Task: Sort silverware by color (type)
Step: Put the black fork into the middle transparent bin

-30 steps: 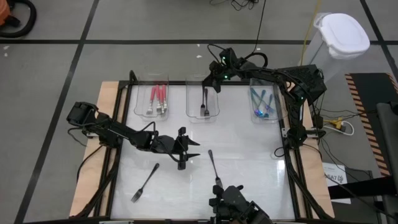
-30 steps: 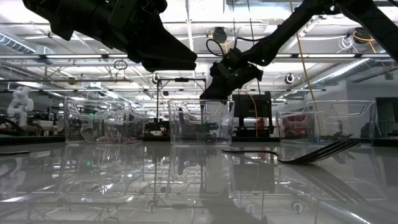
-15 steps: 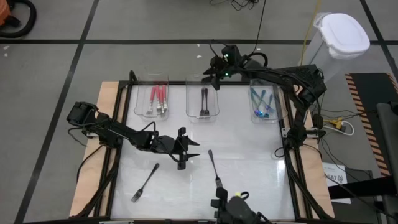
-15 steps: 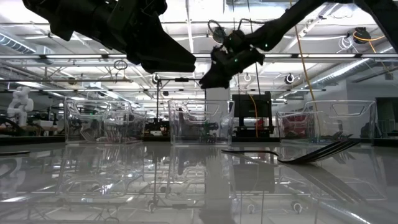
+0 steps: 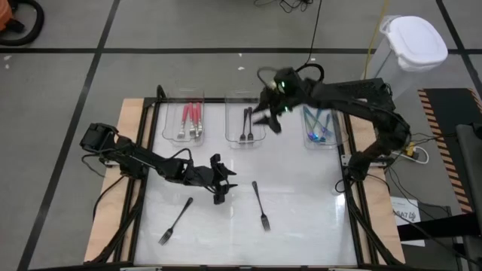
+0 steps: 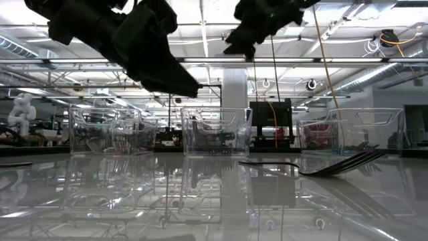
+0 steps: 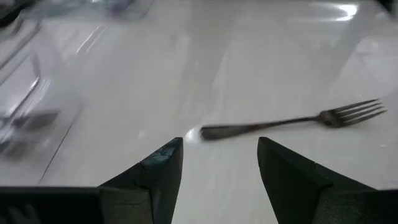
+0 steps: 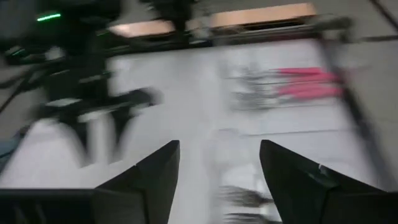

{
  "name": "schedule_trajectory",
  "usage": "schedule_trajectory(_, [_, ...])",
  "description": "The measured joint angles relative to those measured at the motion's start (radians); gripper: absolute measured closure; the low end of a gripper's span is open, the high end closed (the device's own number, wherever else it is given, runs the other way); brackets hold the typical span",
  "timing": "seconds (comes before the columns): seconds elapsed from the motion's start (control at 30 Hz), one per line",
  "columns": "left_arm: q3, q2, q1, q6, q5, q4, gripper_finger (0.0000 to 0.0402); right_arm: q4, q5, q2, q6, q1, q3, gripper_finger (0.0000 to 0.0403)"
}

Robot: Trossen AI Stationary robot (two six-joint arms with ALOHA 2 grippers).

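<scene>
Three clear trays stand along the far edge. The left tray (image 5: 190, 120) holds red-handled forks (image 8: 305, 84), the middle tray (image 5: 246, 135) black forks (image 5: 246, 124), and the right tray (image 5: 329, 124) blue spoons (image 5: 316, 124). Two black forks lie flat on the table, one at the middle (image 5: 260, 205) (image 7: 292, 121) and one near the left front (image 5: 175, 220). My left gripper (image 5: 220, 184) (image 7: 221, 162) hovers open, just left of the middle fork. My right gripper (image 5: 267, 120) (image 8: 217, 168) is open and empty, raised high between the middle and right trays.
The table top is white and glossy, with a dark frame rail (image 5: 350, 203) along its sides. A white lidded bin (image 5: 413, 41) stands on the floor beyond the far right corner. Bare table lies between the trays and the loose forks.
My right gripper has risen from over the middle tray's far end and swung up and toward the table's right and near side, clear of the tray. My left gripper has stayed in place, tipping and rolling a little at the wrist.
</scene>
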Motion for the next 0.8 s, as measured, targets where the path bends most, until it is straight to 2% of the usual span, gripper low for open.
schedule_trajectory(0.1, [0.0,-0.013,-0.001,-0.063,-0.021,-0.071,0.0194,0.052,0.013,-0.076,0.015,0.103,-0.093,0.0186])
schedule_trajectory(0.33, [0.001,-0.06,-0.03,-0.279,-0.037,-0.264,0.0194,0.279,0.21,-0.235,0.073,0.335,-0.363,0.0186])
schedule_trajectory(0.43, [0.001,-0.077,-0.066,-0.356,-0.066,-0.349,0.0194,0.422,0.26,-0.265,0.094,0.426,-0.499,0.0186])
schedule_trajectory(0.53, [0.001,-0.089,-0.11,-0.454,-0.084,-0.405,0.0194,0.589,0.261,-0.27,0.127,0.505,-0.636,0.0186])
schedule_trajectory(0.67, [0.001,-0.091,-0.169,-0.672,-0.086,-0.507,0.0194,0.785,0.266,-0.257,0.147,0.591,-0.784,0.0186])
schedule_trajectory(0.8, [0.001,-0.091,-0.229,-0.985,-0.086,-0.662,0.0194,0.883,0.297,-0.258,0.149,0.641,-0.847,0.0186])
